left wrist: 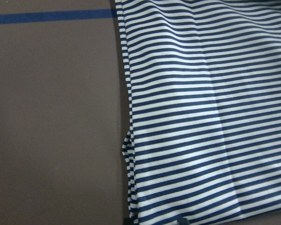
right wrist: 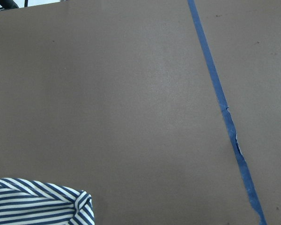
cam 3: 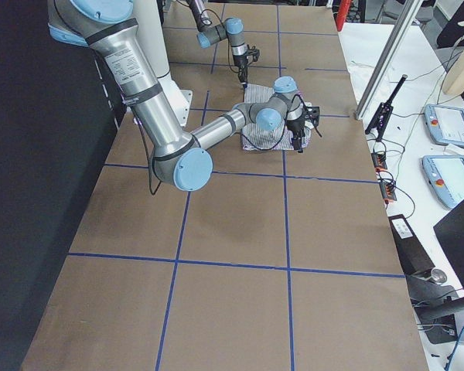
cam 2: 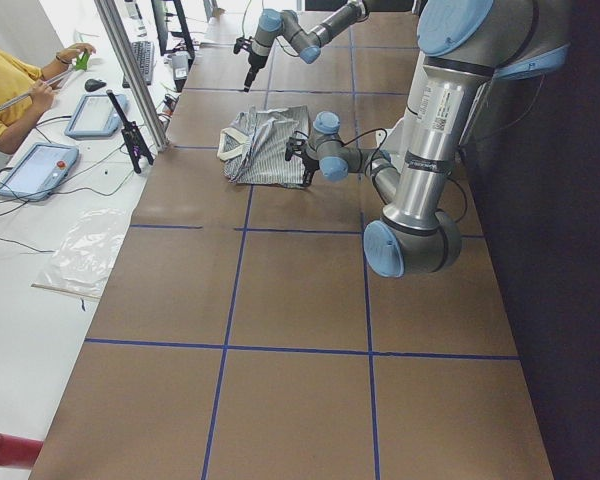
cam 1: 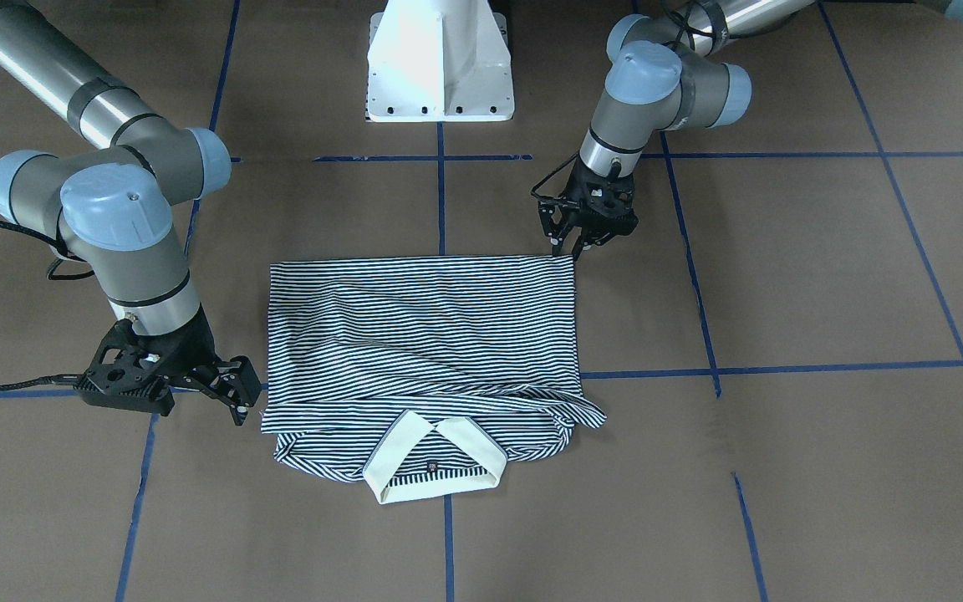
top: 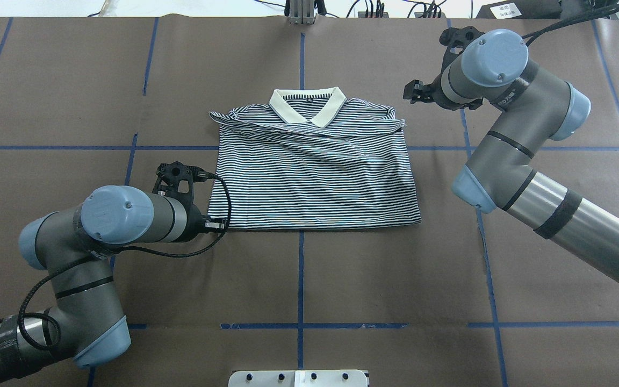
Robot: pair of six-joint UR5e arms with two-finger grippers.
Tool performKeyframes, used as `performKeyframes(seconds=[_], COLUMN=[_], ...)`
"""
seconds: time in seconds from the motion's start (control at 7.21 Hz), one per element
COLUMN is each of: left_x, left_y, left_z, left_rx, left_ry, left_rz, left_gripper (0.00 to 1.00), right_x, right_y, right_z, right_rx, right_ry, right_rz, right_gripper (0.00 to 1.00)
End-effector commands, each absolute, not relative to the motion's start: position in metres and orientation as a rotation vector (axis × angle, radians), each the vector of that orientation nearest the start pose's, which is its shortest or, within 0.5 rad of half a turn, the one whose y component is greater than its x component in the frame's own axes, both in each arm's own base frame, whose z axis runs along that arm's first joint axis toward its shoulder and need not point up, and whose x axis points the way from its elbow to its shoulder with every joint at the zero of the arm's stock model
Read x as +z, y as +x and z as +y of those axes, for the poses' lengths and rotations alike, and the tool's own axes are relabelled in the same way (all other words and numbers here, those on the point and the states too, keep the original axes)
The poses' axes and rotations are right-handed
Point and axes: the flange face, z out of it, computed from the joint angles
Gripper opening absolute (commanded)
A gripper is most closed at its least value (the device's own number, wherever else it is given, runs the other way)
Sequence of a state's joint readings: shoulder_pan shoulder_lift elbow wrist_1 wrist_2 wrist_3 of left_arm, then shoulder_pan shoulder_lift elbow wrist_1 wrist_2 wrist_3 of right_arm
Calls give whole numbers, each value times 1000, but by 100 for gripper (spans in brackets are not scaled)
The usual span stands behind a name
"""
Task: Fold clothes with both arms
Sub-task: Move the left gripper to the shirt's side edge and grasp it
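Note:
The striped polo shirt (cam 1: 423, 334) lies flat on the brown table as a rough rectangle, sleeves tucked in. Its cream collar (cam 1: 402, 456) is on the side away from the robot. My left gripper (cam 1: 569, 248) points down, open, just above the hem corner nearest the robot. In the left wrist view the shirt's side edge (left wrist: 129, 140) runs down the middle of the frame. My right gripper (cam 1: 241, 397) is open and low beside the shoulder edge, apart from the cloth. The right wrist view catches only a small fold of the shirt (right wrist: 42, 204).
The white pedestal base (cam 1: 440, 67) stands at the robot's side of the table. Blue tape lines (top: 301, 269) cross the brown cover. In the exterior left view a person (cam 2: 10, 90) sits at a white side bench with tablets (cam 2: 35, 165).

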State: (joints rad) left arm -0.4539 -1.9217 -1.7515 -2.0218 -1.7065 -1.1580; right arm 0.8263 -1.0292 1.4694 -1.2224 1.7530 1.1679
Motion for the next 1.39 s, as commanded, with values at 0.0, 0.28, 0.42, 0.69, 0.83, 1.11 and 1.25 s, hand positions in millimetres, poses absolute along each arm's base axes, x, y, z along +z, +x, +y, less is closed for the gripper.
performKeyframes(seconds=[0.0,0.28,0.42,0.69,0.83,1.11,1.25], left_x=[336,338,340,338,338,339,336], left_y=[507,508,509,510,510,507,493], left_z=[-380,-380,-381,-381,-381,-382,-394], left_rx=[28,32,33,32,32,34,78], left_ry=[296,296,295,295,295,303,355], left_rz=[939,934,930,932,932,929,920], left_gripper=[38,38,38,29,4,0,0], right_x=[359,360,360,362,363,364,364], right_y=[-398,-398,-398,-398,-398,-397,-397], right_z=[-603,-603,-603,-603,-603,-602,-602], right_rx=[329,329,329,330,329,329,331], right_ry=[314,314,313,314,313,312,312], right_rz=[-743,-743,-742,-740,-739,-737,-738], right_gripper=[100,100,100,100,100,100,100])
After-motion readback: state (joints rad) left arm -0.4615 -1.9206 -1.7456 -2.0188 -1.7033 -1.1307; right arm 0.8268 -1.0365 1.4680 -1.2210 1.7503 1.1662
